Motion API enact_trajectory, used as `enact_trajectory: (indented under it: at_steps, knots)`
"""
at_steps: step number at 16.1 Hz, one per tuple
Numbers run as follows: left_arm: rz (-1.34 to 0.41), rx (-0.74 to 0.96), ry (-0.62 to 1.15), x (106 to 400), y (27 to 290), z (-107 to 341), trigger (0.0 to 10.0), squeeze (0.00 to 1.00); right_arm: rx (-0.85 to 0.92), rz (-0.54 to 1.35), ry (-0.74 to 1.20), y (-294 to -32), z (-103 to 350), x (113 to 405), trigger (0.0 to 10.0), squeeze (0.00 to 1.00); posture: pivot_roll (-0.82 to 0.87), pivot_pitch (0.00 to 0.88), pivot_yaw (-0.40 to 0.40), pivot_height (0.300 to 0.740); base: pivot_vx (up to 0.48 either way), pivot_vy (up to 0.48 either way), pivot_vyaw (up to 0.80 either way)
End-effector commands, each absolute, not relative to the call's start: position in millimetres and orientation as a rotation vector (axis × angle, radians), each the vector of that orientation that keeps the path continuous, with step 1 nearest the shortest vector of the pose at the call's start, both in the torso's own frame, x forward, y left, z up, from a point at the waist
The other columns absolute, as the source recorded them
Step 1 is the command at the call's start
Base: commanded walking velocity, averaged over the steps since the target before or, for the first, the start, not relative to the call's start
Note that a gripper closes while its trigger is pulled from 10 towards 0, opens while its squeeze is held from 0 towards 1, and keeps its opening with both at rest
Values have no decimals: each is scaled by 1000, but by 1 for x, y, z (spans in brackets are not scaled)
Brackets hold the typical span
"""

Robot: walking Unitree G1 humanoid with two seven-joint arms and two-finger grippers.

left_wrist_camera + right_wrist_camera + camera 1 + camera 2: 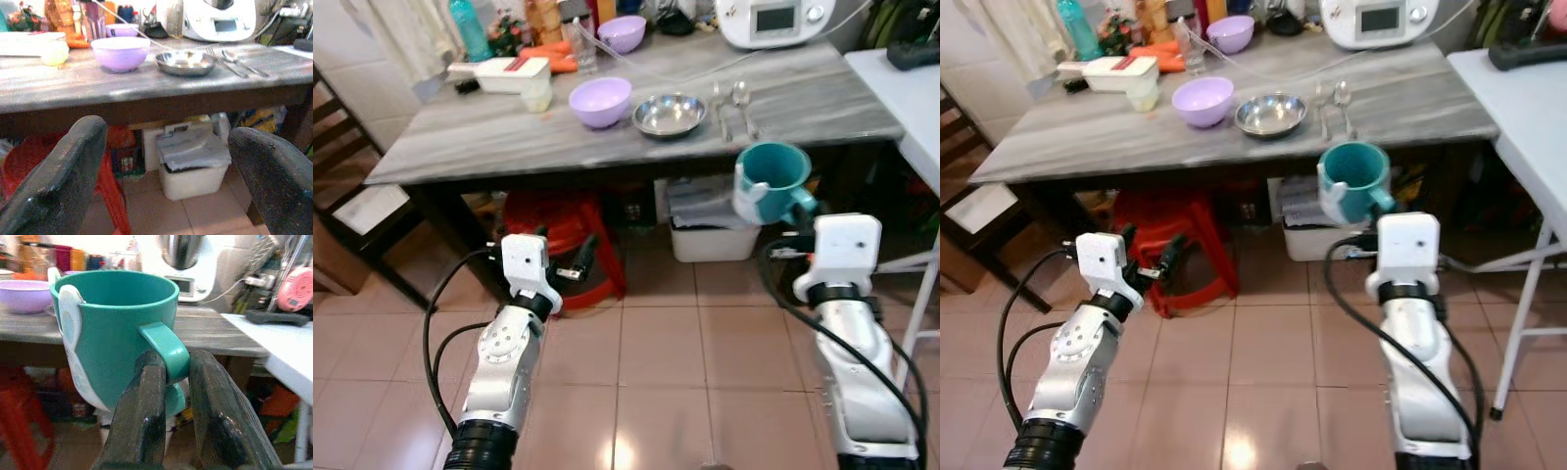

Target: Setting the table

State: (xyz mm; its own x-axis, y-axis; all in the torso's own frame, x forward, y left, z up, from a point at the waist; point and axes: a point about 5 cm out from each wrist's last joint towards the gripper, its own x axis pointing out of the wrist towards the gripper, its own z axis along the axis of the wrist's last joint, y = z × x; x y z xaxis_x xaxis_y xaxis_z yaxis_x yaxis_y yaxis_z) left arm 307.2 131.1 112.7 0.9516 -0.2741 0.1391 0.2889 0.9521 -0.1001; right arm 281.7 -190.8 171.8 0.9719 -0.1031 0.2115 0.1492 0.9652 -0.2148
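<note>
Teal mug [115,338] upright, handle pinched in right pincer [171,382], left pincer [161,181] spread, holding nothing

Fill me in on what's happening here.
The robot stands before the table with a teal mug pinched by its handle in the right gripper, held upright above the table's edge. The left gripper is open and empty. A purple bowl, steel bowl, fork and spoon are already laid out.

Right gripper [1367,221]: I hold a teal plastic mug [1353,180] by its handle.
Grey wooden table [1410,103]: just beyond the mug.
</note>
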Motion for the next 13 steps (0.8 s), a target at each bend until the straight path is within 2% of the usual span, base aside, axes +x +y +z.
enact_trajectory:
  at_steps: [1, 8, 13]
  knots:
    - [-251, -102, -118, 306, 145, 112, 10000, 0, -210, -87, -237, -179, 178, 281, 10000, 0, -132, 102, 130, 740, 364, 0, 0]
    - [-267, -113, -119, 306, 140, 114, 10000, 0, -196, -97, -239, -179, 179, 282, 10000, 0, -131, 100, 132, 740, 373, 0, 0]
    - [-276, -120, -121, 305, 139, 115, 10000, 0, -189, -101, -239, -178, 179, 282, 10000, 0, -131, 99, 134, 740, 373, 0, -499]
